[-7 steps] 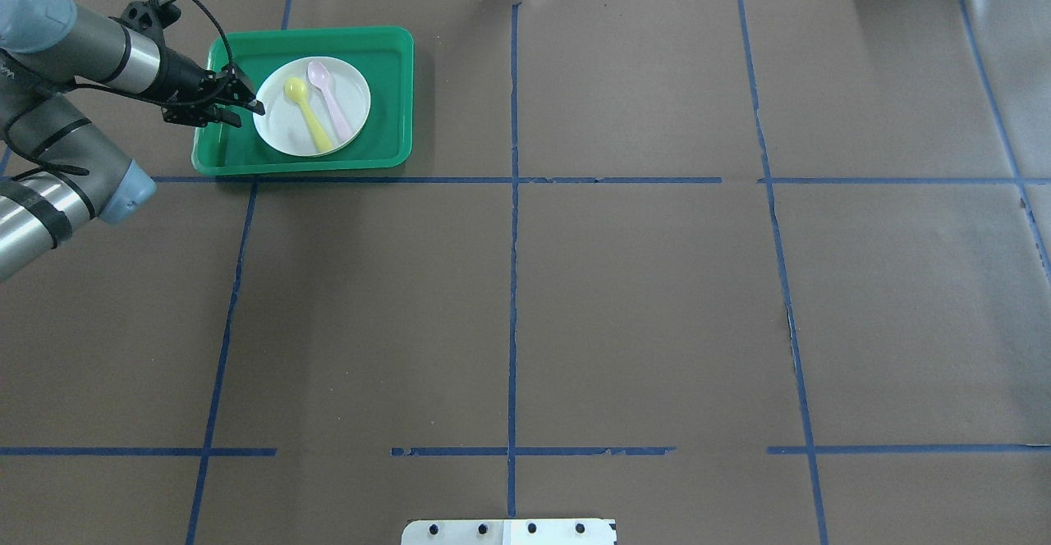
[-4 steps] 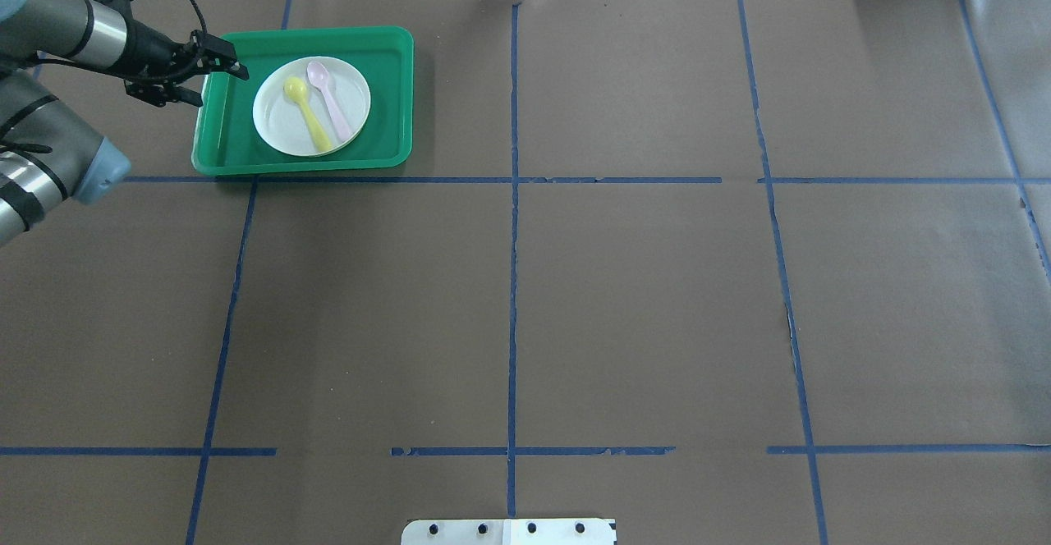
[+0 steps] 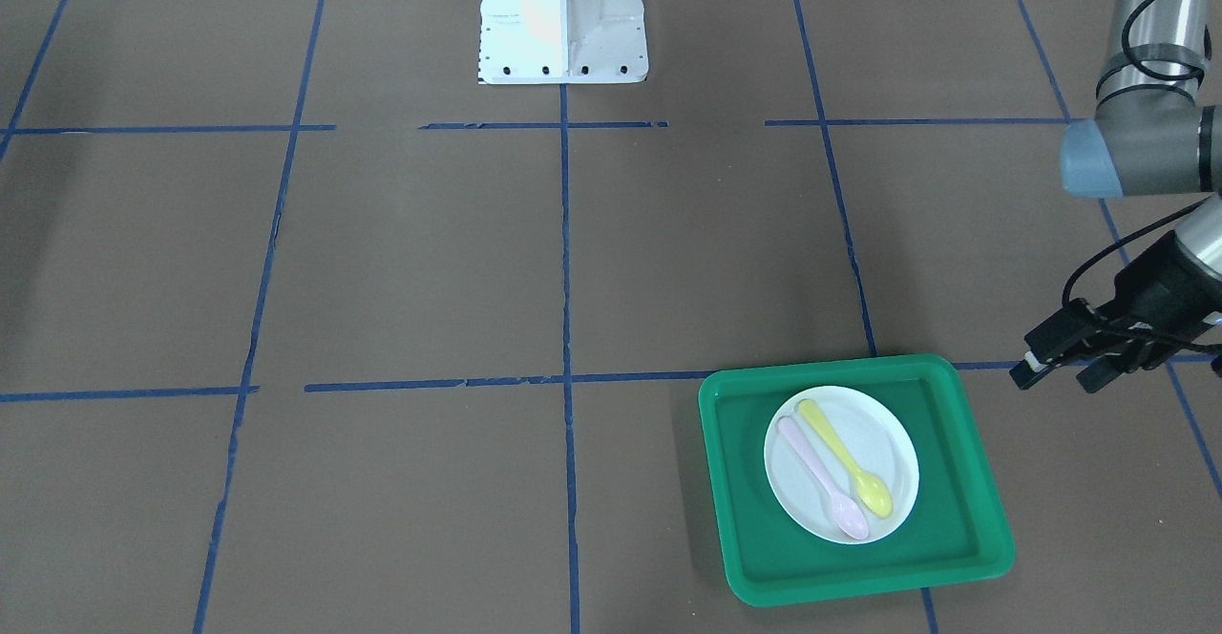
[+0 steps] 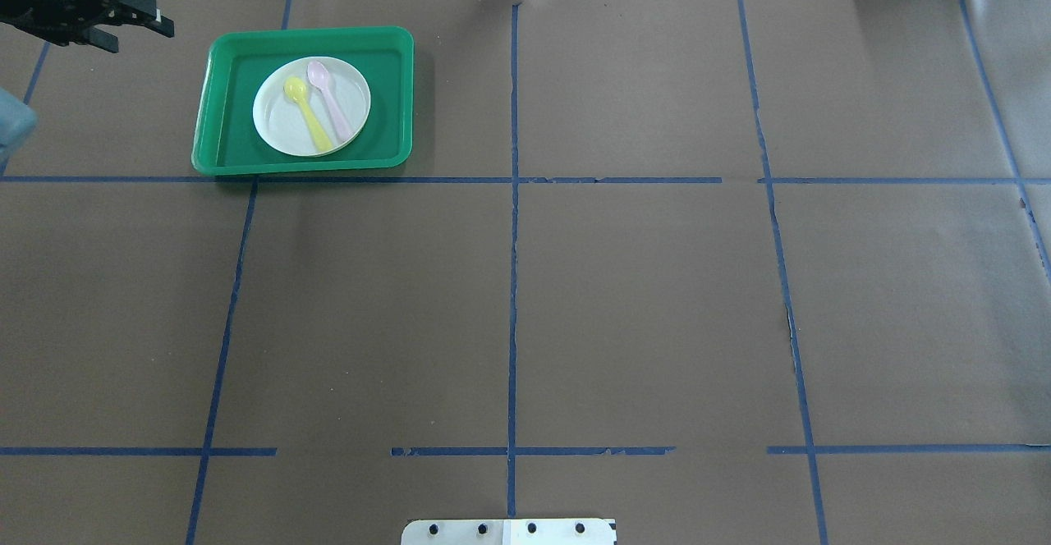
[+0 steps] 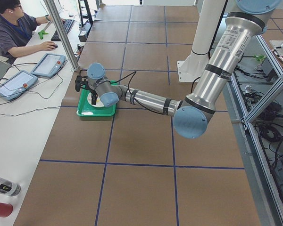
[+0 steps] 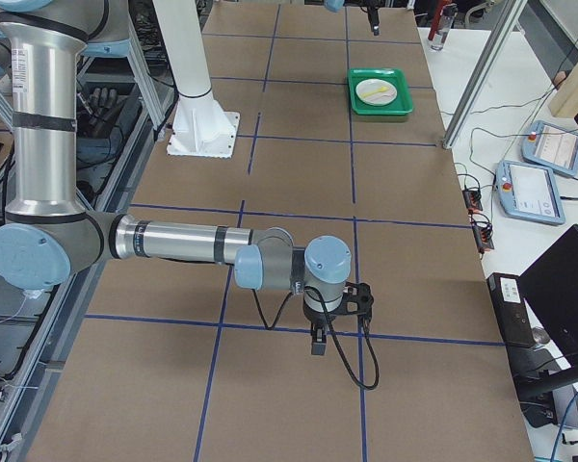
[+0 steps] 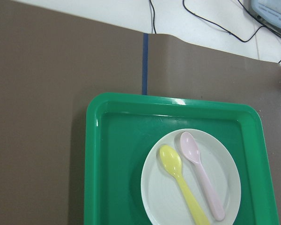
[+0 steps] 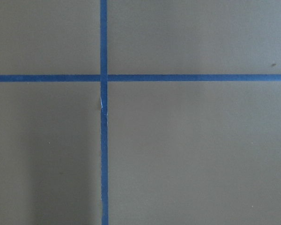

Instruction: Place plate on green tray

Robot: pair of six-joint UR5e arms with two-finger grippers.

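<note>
The white plate (image 4: 275, 124) lies flat inside the green tray (image 4: 386, 102) at the far left of the table. It carries a yellow spoon (image 4: 308, 114) and a pink spoon (image 4: 330, 100). My left gripper (image 4: 141, 36) is open and empty. It hovers clear of the tray, beyond its far left corner. The front view shows the plate (image 3: 888, 443), the tray (image 3: 955, 481) and the left gripper (image 3: 1053, 381). The left wrist view looks down on the plate (image 7: 225, 173) in the tray (image 7: 112, 164). My right gripper (image 6: 318, 345) shows only in the right side view, open and empty.
The table is brown paper with blue tape lines (image 4: 513, 282). The robot's white base (image 3: 561, 13) stands at the near middle edge. An operator (image 5: 14, 33) sits at a white desk with tablets beyond the tray's end of the table.
My left gripper has drawn back from the plate's left edge, out of the tray, toward the far left corner. The plate and spoons have not moved.
</note>
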